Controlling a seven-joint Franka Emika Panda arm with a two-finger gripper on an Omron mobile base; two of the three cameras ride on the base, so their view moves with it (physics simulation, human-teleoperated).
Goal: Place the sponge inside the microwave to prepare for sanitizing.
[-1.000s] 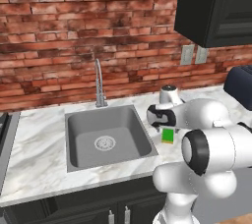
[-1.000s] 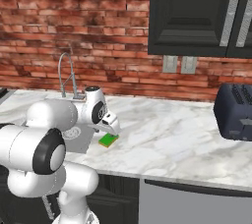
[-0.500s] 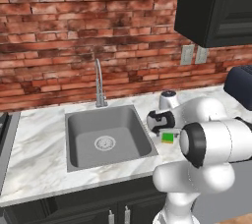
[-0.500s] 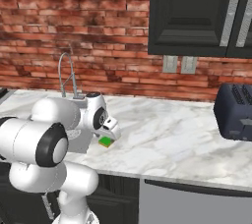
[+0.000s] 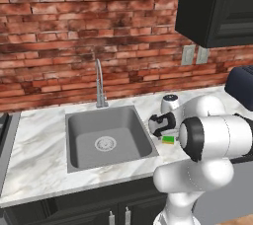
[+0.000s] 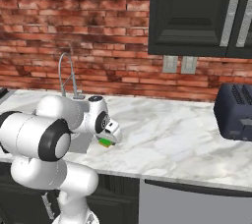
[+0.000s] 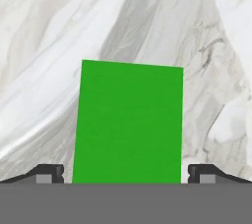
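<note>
On the marble counter [image 6: 167, 134], just right of the one sink [image 5: 106, 137], a single green sponge [image 7: 129, 122] is lying flat. The claw [image 7: 126, 173] is hanging low over it with jaws spread wide, one dark fingertip [image 7: 47, 173] sitting at each side of the sponge. One dark toaster [image 6: 235, 112] is standing far right.

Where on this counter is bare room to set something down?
The widest bare marble runs between the sponge and the toaster. A narrower strip lies left of the sink. It is crowded at the sink's right edge, where the open hand straddles the sponge.
</note>
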